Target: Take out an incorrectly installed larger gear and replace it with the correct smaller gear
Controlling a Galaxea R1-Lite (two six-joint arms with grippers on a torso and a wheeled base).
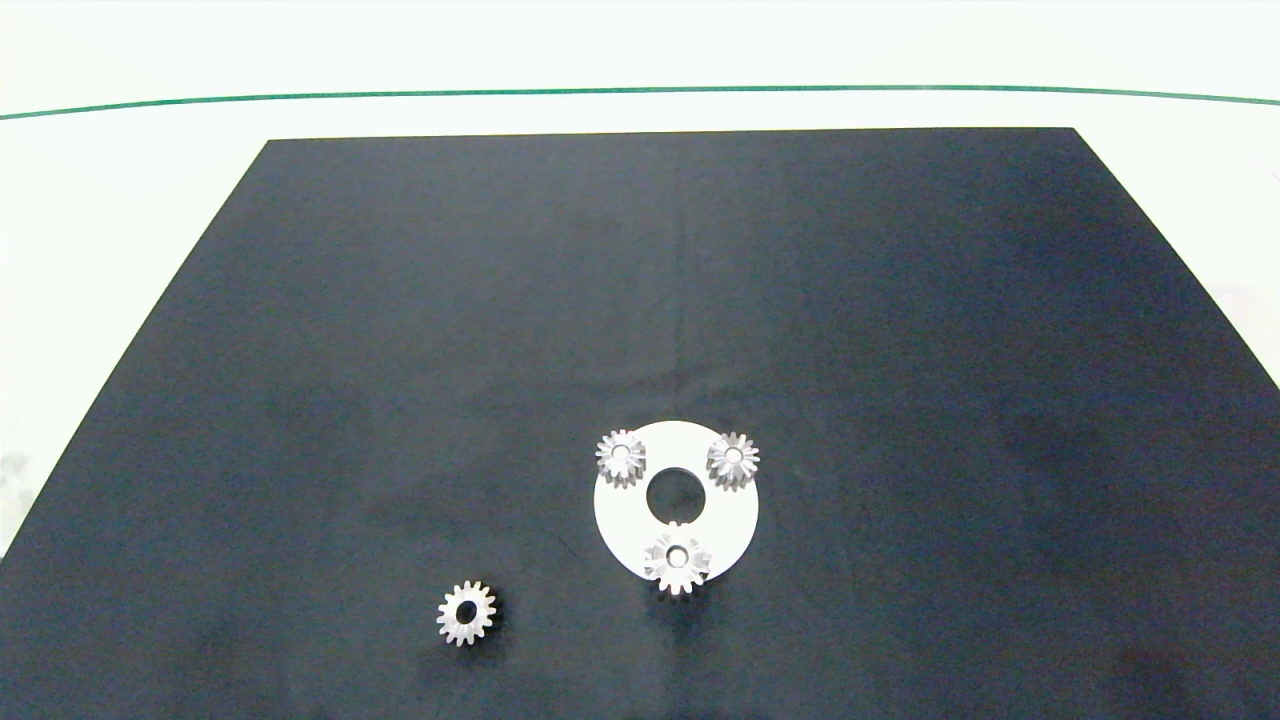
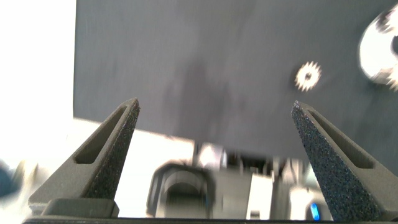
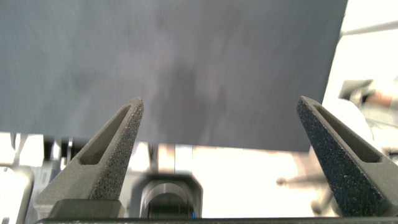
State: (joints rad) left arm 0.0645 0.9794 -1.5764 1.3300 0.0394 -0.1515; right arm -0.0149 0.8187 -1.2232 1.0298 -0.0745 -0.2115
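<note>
The larger gear (image 1: 678, 563), star-like with pointed teeth, sits on the near edge of a white ring plate (image 1: 625, 515). Two narrower silver gears (image 1: 621, 457) (image 1: 733, 460) occupy the plate's far left and far right spots. The smaller gear (image 1: 467, 613), with blunt teeth and a wide centre hole, lies loose on the black mat to the plate's left; it also shows in the left wrist view as the smaller gear (image 2: 308, 76), with the ring plate (image 2: 379, 43) beyond it. My left gripper (image 2: 214, 102) hangs open over the mat's edge, well short of that gear. My right gripper (image 3: 219, 99) is open over bare mat. Neither arm appears in the head view.
A large black mat (image 1: 400, 350) covers a white table. A green line (image 1: 640, 90) runs across the table behind the mat. The ring plate has a round centre hole (image 1: 676, 497).
</note>
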